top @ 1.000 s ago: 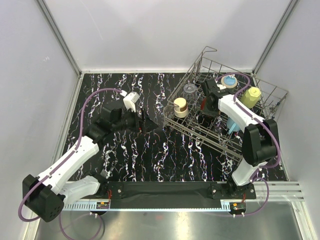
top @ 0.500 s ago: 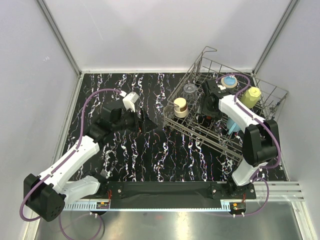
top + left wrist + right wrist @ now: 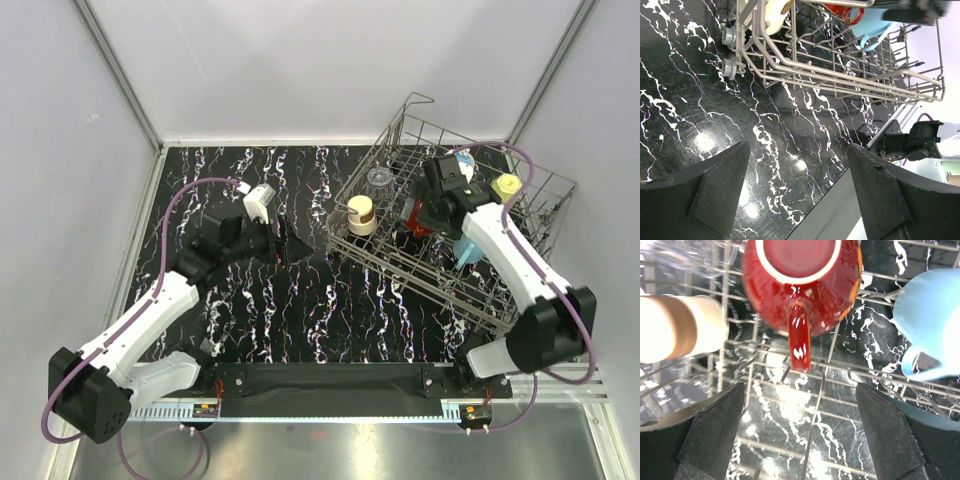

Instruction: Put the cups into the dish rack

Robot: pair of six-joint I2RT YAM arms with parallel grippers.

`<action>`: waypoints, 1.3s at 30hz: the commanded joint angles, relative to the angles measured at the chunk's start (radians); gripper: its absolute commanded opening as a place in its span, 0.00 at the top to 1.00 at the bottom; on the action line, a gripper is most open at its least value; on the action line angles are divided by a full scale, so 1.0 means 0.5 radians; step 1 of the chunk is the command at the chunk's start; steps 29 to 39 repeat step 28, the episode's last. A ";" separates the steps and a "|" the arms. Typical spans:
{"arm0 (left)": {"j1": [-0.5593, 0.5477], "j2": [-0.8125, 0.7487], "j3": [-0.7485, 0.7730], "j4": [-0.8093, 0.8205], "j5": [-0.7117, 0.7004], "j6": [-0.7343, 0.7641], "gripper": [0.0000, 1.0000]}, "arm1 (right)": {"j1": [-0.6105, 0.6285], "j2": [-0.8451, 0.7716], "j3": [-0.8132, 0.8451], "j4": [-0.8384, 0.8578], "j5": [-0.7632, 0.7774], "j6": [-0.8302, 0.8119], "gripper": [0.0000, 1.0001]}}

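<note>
The grey wire dish rack [image 3: 430, 125] stands skewed at the right of the table. In it are a cream-brown cup [image 3: 361, 213], a clear tumbler [image 3: 379, 180], a red mug [image 3: 420, 226], a light-blue mug [image 3: 465, 250], a yellow-green cup [image 3: 505, 187] and a teal cup [image 3: 462, 160] partly behind the right arm. My right gripper [image 3: 418, 208] hovers open just above the red mug. In the right wrist view the red mug [image 3: 800, 275] rests bottom-up, handle toward the open gripper [image 3: 800, 440], with only rack wire [image 3: 810, 430] between the fingers. My left gripper [image 3: 285, 243] is open and empty.
The left gripper [image 3: 797, 190] hangs over black marbled tabletop [image 3: 300, 310], left of the rack's front corner [image 3: 840, 75]. The light-blue mug [image 3: 927, 315] and cream-brown cup [image 3: 675, 327] flank the red mug. White walls close in the table on three sides.
My right gripper has gone from shut to wide open, letting go of the red mug in the rack, and its arm has risen. The left arm has barely moved.
</note>
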 commanded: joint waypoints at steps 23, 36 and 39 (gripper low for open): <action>-0.163 -0.340 -0.304 0.314 0.190 -0.212 0.02 | -0.011 -1.900 -1.116 0.201 -0.378 0.395 0.00; -0.398 -0.475 -0.350 0.339 0.089 -0.258 0.01 | -0.014 -2.158 -1.318 0.301 -0.597 0.450 0.00; -0.398 -0.475 -0.350 0.339 0.089 -0.258 0.01 | -0.014 -2.158 -1.318 0.301 -0.597 0.450 0.00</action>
